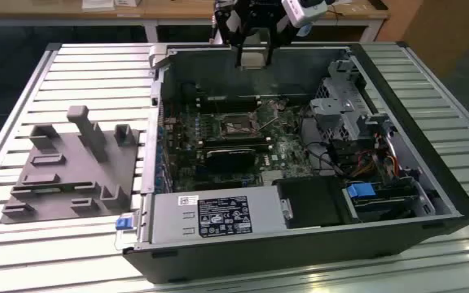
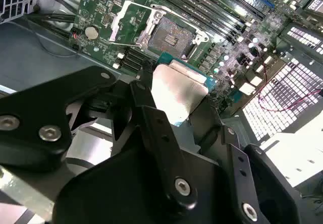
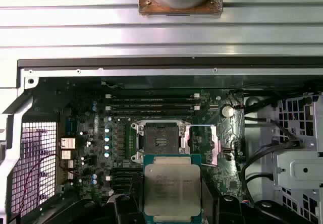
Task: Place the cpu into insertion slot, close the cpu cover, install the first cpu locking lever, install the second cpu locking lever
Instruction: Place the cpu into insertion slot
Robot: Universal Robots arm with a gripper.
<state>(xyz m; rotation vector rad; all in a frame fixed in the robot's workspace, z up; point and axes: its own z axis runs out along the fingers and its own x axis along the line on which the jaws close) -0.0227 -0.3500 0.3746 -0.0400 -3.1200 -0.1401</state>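
cpu (image 3: 172,191) being pinched by gripper (image 1: 253,58), hanging over far side of open computer case (image 1: 300,247) | insertion slot (image 3: 160,139) lying empty on green motherboard (image 3: 101,148) | cpu cover (image 3: 214,144) standing flipped open beside slot

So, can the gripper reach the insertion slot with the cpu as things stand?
Probably yes. The gripper holds the cpu above the board, the insertion slot lies open with its cpu cover swung aside, and nothing seems to stand over it.
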